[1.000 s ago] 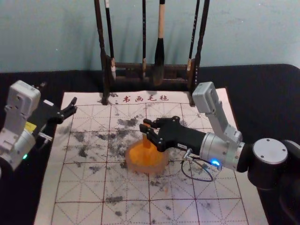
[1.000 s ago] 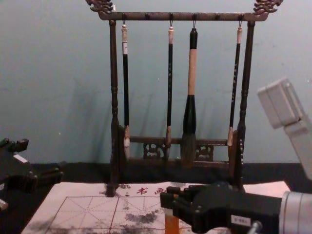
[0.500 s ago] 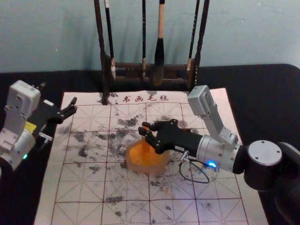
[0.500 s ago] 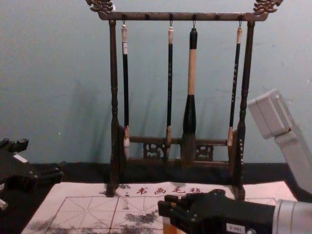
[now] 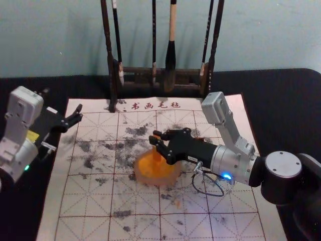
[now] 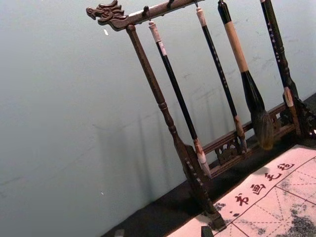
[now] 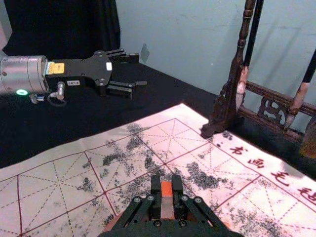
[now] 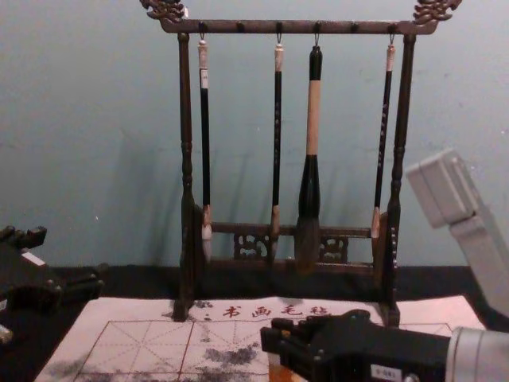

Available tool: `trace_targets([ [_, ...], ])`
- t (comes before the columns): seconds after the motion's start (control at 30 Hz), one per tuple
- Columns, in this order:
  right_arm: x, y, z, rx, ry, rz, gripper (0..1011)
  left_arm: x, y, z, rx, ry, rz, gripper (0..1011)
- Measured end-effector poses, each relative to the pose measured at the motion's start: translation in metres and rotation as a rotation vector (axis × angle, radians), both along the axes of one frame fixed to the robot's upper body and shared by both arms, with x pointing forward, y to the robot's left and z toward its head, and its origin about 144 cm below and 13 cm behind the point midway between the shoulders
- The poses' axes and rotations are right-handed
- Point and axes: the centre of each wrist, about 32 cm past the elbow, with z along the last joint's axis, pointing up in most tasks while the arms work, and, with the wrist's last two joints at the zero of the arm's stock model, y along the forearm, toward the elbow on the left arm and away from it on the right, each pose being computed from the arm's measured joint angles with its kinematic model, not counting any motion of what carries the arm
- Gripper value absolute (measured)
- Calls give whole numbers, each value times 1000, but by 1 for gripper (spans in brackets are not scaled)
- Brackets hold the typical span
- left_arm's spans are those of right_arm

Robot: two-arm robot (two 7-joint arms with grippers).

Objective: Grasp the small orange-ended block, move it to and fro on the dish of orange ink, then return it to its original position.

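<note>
We read four red Chinese characters (image 5: 155,105), 书画毛毡, in a row along the far edge of the white mat ruled with red squares (image 5: 54,201). Small marks ran down the slim, dark-shafted brush second from left (image 8: 277,119) and the slim, dark-shafted brush at far right (image 8: 385,111) — too small for us to read. The black right gripper (image 5: 154,136) and black left gripper (image 5: 79,113) each bore a small white label with dark print — we could not make either out reliably.
</note>
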Motion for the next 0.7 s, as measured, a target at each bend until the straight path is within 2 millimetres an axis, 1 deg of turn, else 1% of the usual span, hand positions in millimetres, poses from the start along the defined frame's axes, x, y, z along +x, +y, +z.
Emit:
trace_targets([
  [0.7,-8,-11,2,5,2,0,131,0,0,0,0,0,0,1001],
])
